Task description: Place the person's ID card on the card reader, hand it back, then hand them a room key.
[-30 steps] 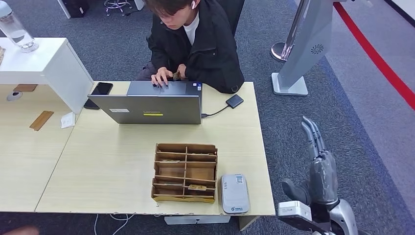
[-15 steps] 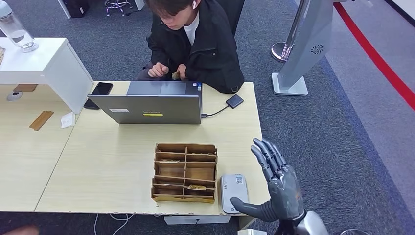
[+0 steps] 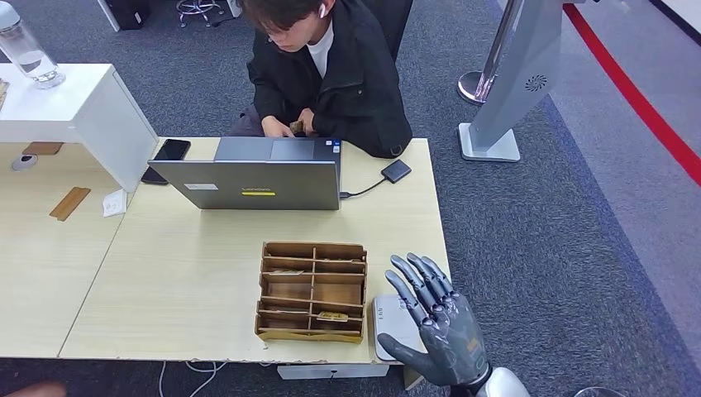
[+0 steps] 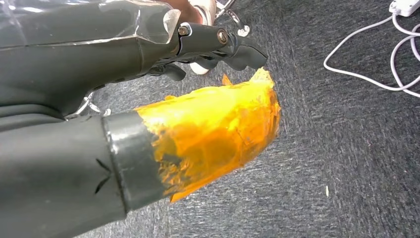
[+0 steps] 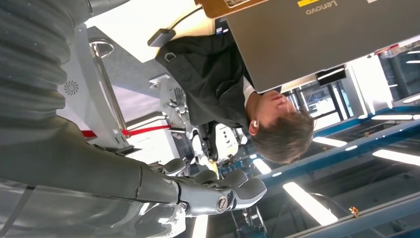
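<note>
The white card reader [image 3: 382,321] lies at the table's near right corner. My right hand [image 3: 434,329] hovers over its right part, empty, with the fingers spread and pointing away from me; the right wrist view shows its fingers [image 5: 218,194] holding nothing. A wooden compartment box [image 3: 312,291] stands just left of the reader, with a card [image 3: 333,316] lying in a front slot. The person [image 3: 331,66] sits behind the laptop [image 3: 256,175] with a small brownish thing [image 3: 296,127] between both hands. My left hand [image 4: 198,114] hangs over the carpet, empty, its orange-taped thumb and its fingers stretched out.
A black phone [image 3: 169,152] and a small black drive [image 3: 396,170] on a cable lie beside the laptop. A white raised shelf [image 3: 74,99] with a bottle [image 3: 29,54] stands at the far left. A grey stand [image 3: 512,83] rises on the carpet to the right.
My right hand has swung left from beside the table to above the card reader. The person has drawn one hand off the laptop keyboard towards the body.
</note>
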Robot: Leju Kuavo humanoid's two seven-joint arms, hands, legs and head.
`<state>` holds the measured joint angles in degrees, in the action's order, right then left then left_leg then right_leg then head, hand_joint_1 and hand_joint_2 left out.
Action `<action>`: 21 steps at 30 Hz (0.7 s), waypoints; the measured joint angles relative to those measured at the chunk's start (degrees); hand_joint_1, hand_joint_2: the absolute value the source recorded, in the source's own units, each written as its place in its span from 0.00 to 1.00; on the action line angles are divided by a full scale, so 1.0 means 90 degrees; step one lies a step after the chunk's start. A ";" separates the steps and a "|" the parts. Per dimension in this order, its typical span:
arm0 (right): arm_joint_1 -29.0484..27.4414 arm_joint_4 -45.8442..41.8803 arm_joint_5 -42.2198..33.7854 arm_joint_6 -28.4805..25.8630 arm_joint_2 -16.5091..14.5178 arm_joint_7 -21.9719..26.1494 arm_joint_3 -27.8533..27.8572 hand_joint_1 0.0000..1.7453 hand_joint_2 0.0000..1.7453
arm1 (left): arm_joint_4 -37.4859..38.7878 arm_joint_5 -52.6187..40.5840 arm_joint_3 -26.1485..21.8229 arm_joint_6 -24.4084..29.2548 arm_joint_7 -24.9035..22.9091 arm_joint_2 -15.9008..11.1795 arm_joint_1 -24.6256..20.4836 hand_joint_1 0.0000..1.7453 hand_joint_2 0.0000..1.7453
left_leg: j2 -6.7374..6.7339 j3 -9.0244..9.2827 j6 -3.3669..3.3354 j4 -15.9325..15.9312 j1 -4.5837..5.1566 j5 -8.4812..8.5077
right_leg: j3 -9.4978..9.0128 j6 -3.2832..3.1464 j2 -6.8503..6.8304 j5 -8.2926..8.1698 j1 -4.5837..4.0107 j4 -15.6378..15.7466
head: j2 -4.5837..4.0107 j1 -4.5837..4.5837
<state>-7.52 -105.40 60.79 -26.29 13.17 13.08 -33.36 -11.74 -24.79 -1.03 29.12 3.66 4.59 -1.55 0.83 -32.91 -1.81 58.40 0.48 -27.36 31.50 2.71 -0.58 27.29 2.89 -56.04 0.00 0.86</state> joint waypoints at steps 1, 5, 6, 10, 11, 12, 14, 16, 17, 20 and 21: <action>0.0010 0.0015 0.0015 -0.0002 0.0001 -0.0004 -0.0021 0.00 1.00 | 0.0000 -0.0002 0.0000 -0.0001 -0.0003 0.0000 0.0000 0.00 0.00 | 0.0000 0.0000 0.0000 0.0000 0.0000 0.0000 | 0.0000 0.0000 0.0000 0.0000 0.0000 0.0000 | 0.0000 0.0000; 0.0062 0.0081 0.0221 -0.0046 0.0004 -0.0078 -0.0111 0.00 1.00 | 0.0000 -0.0026 0.0000 -0.0020 -0.0052 0.0000 0.0000 0.00 0.00 | 0.0000 0.0000 0.0000 0.0000 0.0000 0.0000 | 0.0000 0.0000 0.0000 0.0000 0.0000 0.0000 | 0.0000 0.0001; 0.0087 0.0107 0.0303 -0.0064 0.0005 -0.0109 -0.0154 0.00 1.00 | 0.0000 -0.0038 0.0000 -0.0026 -0.0070 0.0000 0.0000 0.00 0.00 | 0.0000 0.0000 0.0000 0.0000 0.0000 0.0000 | 0.0000 0.0000 0.0000 0.0000 0.0000 0.0000 | 0.0000 0.0000; 0.0219 0.0261 0.0596 -0.0092 0.0027 -0.0237 -0.0384 0.00 1.00 | 0.0000 -0.0080 0.0000 -0.0041 -0.0127 0.0000 0.0000 0.00 0.00 | 0.0000 0.0000 0.0000 0.0000 0.0000 0.0000 | 0.0000 0.0000 0.0000 0.0000 0.0000 0.0000 | 0.0000 0.0001; 0.0252 0.0299 0.0630 -0.0094 0.0033 -0.0259 -0.0438 0.00 1.00 | 0.0000 -0.0090 0.0000 -0.0044 -0.0137 0.0000 0.0000 0.00 0.00 | 0.0000 0.0000 0.0000 0.0000 0.0000 0.0000 | 0.0000 0.0000 0.0000 0.0000 0.0000 0.0000 | 0.0000 0.0001; 0.0277 0.0331 0.0647 -0.0096 0.0041 -0.0273 -0.0483 0.00 1.00 | 0.0000 -0.0097 0.0000 -0.0047 -0.0143 0.0000 0.0000 0.00 0.00 | 0.0000 0.0000 0.0000 0.0000 0.0000 0.0000 | 0.0000 0.0000 0.0000 0.0000 0.0000 0.0000 | 0.0000 0.0000; 0.0314 0.0384 0.0659 -0.0100 0.0050 -0.0293 -0.0543 0.00 1.00 | 0.0000 -0.0102 0.0000 -0.0051 -0.0146 0.0000 0.0000 0.00 0.00 | 0.0000 0.0000 0.0000 0.0000 0.0000 0.0000 | 0.0000 0.0000 0.0000 0.0000 0.0000 0.0000 | 0.0000 0.0000; 0.0341 0.0428 0.0667 -0.0102 0.0055 -0.0301 -0.0585 0.00 1.00 | 0.0000 -0.0103 0.0000 -0.0053 -0.0147 0.0000 0.0000 0.00 0.00 | 0.0000 0.0000 0.0000 0.0000 0.0000 0.0000 | 0.0000 0.0000 0.0000 0.0000 0.0000 0.0000 | 0.0000 0.0001; 0.0350 0.0445 0.0668 -0.0102 0.0056 -0.0302 -0.0604 0.00 1.00 | 0.0000 -0.0104 0.0000 -0.0054 -0.0148 0.0000 0.0000 0.00 0.00 | 0.0000 0.0000 0.0000 0.0000 0.0000 0.0000 | 0.0000 0.0000 0.0000 0.0000 0.0000 0.0000 | 0.0000 0.0001; 0.0366 0.0490 0.0677 -0.0102 0.0057 -0.0307 -0.0643 0.00 1.00 | 0.0000 -0.0104 0.0000 -0.0054 -0.0149 0.0000 0.0000 0.00 0.00 | 0.0000 0.0000 0.0000 0.0000 0.0000 0.0000 | 0.0000 0.0000 0.0000 0.0000 0.0000 0.0000 | 0.0000 0.0001; 0.0377 0.0505 0.0691 -0.0102 0.0059 -0.0317 -0.0657 0.00 1.00 | 0.0000 -0.0108 0.0000 -0.0054 -0.0149 0.0000 0.0000 0.00 0.00 | 0.0000 0.0000 0.0000 0.0000 0.0000 0.0000 | 0.0000 0.0000 0.0000 0.0000 0.0000 0.0000 | 0.0000 0.0000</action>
<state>-4.13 -100.85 67.01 -27.21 13.70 10.22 -39.28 -11.74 -25.76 -1.03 28.63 2.32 4.59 -1.55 0.83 -32.91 -1.81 58.40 0.48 -27.36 31.50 2.71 -0.58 27.29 2.90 -56.04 0.00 0.86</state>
